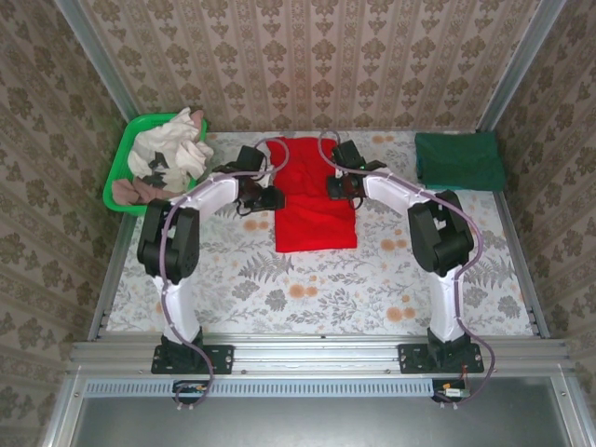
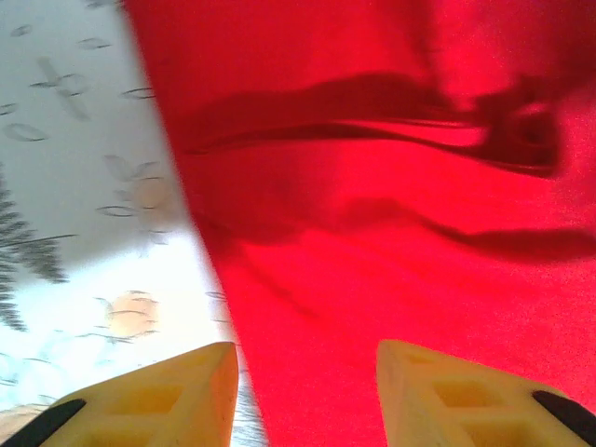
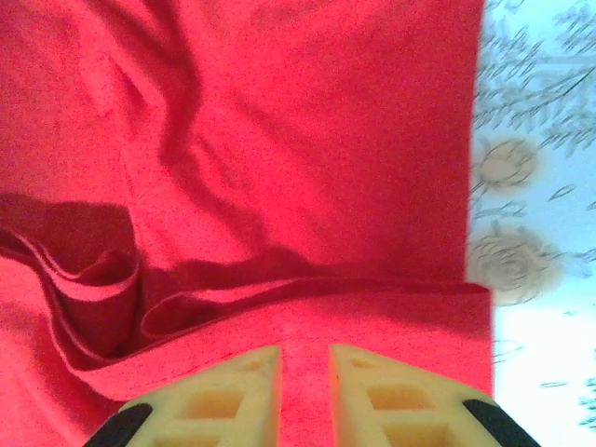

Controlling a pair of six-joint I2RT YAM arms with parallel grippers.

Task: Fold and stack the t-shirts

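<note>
The red t-shirt (image 1: 315, 209) lies on the flower-patterned desk (image 1: 372, 289) at the middle, folded into a long strip running from far to near, with a crosswise fold about halfway along. The left claw (image 1: 268, 197) sits at the strip's left edge. In the left wrist view it (image 2: 307, 396) stands wide, one yellow finger (image 2: 177, 396) over the bare desk and the other over red cloth. The right claw (image 1: 335, 186) sits at the strip's right edge, over the fold. In the right wrist view it (image 3: 304, 396) is narrow, with a slim gap showing red cloth, and I cannot tell whether it pinches the shirt. The dark green t-shirt (image 1: 459, 160) lies folded at the far right corner, well apart from both claws. A green basket (image 1: 118, 172) at the far left holds a heap of pale clothes (image 1: 172, 149).
</note>
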